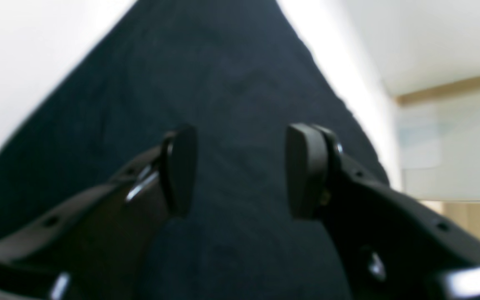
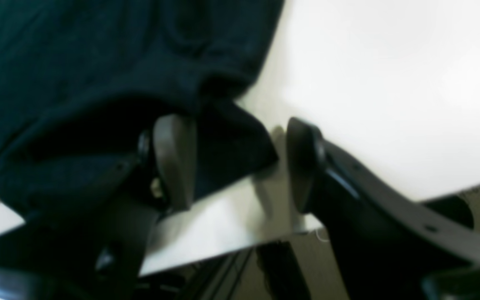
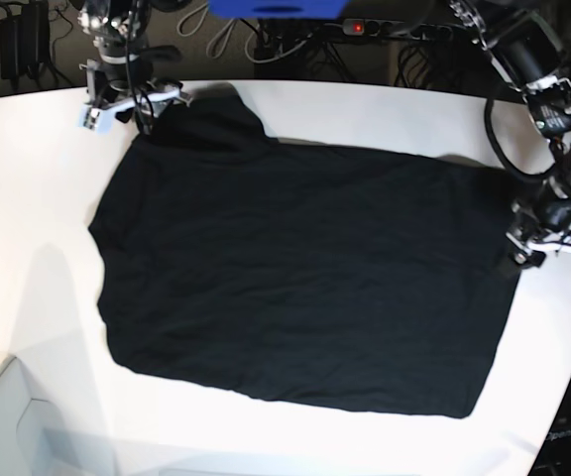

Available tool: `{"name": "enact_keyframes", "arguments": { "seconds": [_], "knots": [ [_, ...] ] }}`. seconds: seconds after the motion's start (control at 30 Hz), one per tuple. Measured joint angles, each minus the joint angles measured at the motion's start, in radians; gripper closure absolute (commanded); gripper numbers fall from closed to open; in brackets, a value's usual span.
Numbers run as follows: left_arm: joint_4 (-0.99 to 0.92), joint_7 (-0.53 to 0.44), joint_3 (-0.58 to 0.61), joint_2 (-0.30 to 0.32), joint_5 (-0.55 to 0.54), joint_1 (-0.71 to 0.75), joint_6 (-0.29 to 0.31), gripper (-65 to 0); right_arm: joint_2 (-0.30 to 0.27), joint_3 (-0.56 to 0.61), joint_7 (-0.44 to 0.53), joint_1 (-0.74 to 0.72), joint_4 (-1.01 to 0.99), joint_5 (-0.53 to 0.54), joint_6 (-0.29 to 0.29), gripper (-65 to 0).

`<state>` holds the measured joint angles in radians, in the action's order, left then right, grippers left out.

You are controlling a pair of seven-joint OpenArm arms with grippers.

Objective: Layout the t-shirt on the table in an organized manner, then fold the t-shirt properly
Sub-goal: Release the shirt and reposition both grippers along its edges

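Observation:
The black t-shirt (image 3: 295,268) lies spread flat across the white table (image 3: 28,198), with a bunched part at the far left corner. No purple patch or orange mark shows. My left gripper (image 1: 242,171) is open, hovering over the shirt's fabric (image 1: 231,75) near its right edge; in the base view it (image 3: 523,253) is at the shirt's right side. My right gripper (image 2: 238,164) is open, with a rumpled fold of the shirt (image 2: 231,141) between its fingers close to the table's edge (image 2: 223,237). In the base view it (image 3: 142,99) is at the far left corner.
Cables and a power strip (image 3: 365,28) lie behind the table's far edge. A pale grey surface (image 3: 8,426) sits off the front left corner. The table's curved edge runs close to the left arm (image 3: 563,129) on the right. Bare tabletop (image 2: 390,83) lies beside the right gripper.

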<state>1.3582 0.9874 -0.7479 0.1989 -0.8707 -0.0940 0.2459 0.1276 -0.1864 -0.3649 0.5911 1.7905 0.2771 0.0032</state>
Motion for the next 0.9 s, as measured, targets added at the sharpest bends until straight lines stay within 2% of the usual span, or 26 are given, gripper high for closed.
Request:
{"name": "enact_keyframes", "arguments": {
  "seconds": [0.2, 0.33, 0.4, 0.43, 0.47, 0.53, 0.73, 0.9],
  "knots": [
    [-0.146, -0.004, 0.0, 0.003, 0.024, -0.051, -0.002, -33.0, -0.003, 0.015, 0.027, 0.086, 0.018, -0.003, 0.004, -35.0],
    [-0.174, -0.004, 0.002, 0.002, 0.03, -0.053, -0.002, -33.0, -0.002, 0.018, -0.015, 0.159, 0.081, -0.003, 0.0, -35.0],
    [-0.174, -0.004, 0.002, 0.003, 0.029, -0.054, -0.002, -33.0, -0.006, 0.044, 0.054, 0.193, 0.121, -0.009, 0.019, -35.0],
    [-0.174, -0.004, 0.002, 0.002, 0.029, -0.053, -0.002, -33.0, -0.01, 0.063, 0.097, 0.2, 0.141, -0.007, 0.052, -35.0],
    [-0.174, -0.004, 0.002, 0.002, 0.029, -0.053, -0.002, -33.0, -0.011, 0.079, 0.125, 0.198, 0.151, -0.003, 0.102, -35.0],
    [-0.174, -0.004, 0.002, 0.002, 0.029, -0.049, -0.002, -33.0, -0.006, 0.107, 0.142, 0.183, 0.156, 0.001, 0.142, -35.0],
    [-0.175, -0.004, 0.002, 0.0, 0.127, -0.048, -0.003, -33.1, -0.003, 0.171, 0.129, 0.112, 0.107, -0.003, 0.142, -35.0],
    [-0.175, -0.003, 0.003, -0.016, 0.158, -0.047, -0.002, -33.1, -0.009, 0.184, 0.138, 0.04, 0.014, -0.002, 0.145, -35.0]
  ]
}}
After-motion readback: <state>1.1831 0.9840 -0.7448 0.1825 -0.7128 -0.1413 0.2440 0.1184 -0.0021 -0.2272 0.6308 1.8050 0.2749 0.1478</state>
